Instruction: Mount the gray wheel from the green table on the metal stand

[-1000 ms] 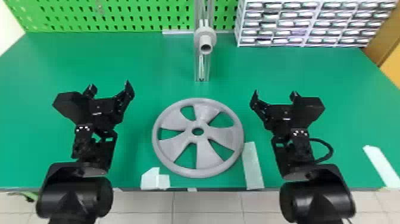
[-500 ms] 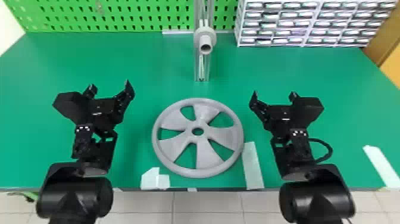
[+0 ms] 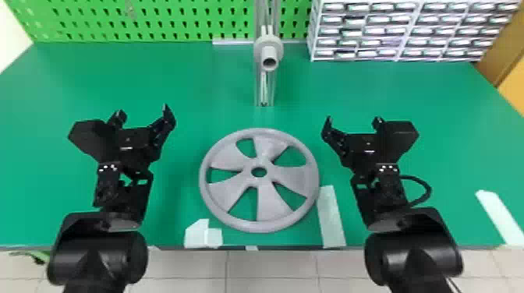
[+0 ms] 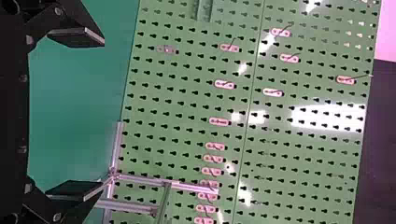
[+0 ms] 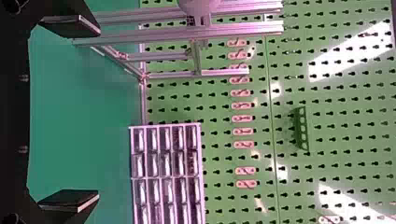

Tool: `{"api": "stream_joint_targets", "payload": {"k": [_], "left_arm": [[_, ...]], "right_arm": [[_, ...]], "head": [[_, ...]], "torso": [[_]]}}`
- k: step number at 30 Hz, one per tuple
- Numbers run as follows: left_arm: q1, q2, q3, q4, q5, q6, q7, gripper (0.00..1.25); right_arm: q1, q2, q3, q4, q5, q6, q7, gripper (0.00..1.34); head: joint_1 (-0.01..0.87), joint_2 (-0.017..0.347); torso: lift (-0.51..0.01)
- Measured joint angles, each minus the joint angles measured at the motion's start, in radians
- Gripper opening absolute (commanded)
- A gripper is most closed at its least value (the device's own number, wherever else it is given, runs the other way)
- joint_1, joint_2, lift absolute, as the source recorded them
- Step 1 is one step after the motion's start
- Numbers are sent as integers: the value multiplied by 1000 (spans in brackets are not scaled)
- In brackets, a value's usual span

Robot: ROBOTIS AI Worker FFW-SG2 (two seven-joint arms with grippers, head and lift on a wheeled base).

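Note:
In the head view the gray wheel (image 3: 269, 210) lies flat on the green table (image 3: 187, 97), close to its front edge. Behind it rises the metal stand (image 3: 257, 91), with a round gray hub (image 3: 269, 50) facing forward. My left gripper (image 3: 143, 111) is open over the table to the wheel's left. On the wheel's right, my right gripper (image 3: 353, 120) stands open too, apart from the wheel. Nothing is between the spread fingers of the left gripper (image 4: 77, 114) in the left wrist view, nor those of the right gripper (image 5: 72, 112) in the right wrist view.
A white drawer cabinet (image 3: 397, 33) stands at the back right, against the green pegboard (image 3: 175, 19). Pale tape pieces (image 3: 330, 218) are stuck near the front edge, on both sides of the wheel. Another tape strip (image 3: 499, 216) lies far right.

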Motion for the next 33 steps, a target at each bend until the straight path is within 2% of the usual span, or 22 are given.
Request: {"api": "stream_joint_targets", "payload": {"k": [11, 21, 33], "left_arm": [[-9, 0, -3, 0, -6, 0, 0, 1055], [-5, 0, 0, 0, -12, 1, 0, 1055], [-4, 0, 2, 0, -11, 2, 0, 1055]], "right_arm": [[-22, -6, 2, -52, -2, 116, 0, 1255], [-60, -28, 20, -113, -21, 284, 4, 1255], [-145, -39, 31, -168, -21, 578, 91, 1256]], "head": [[868, 52], [868, 52], [868, 52]], "torso": [[-93], [-93], [-93]]}}
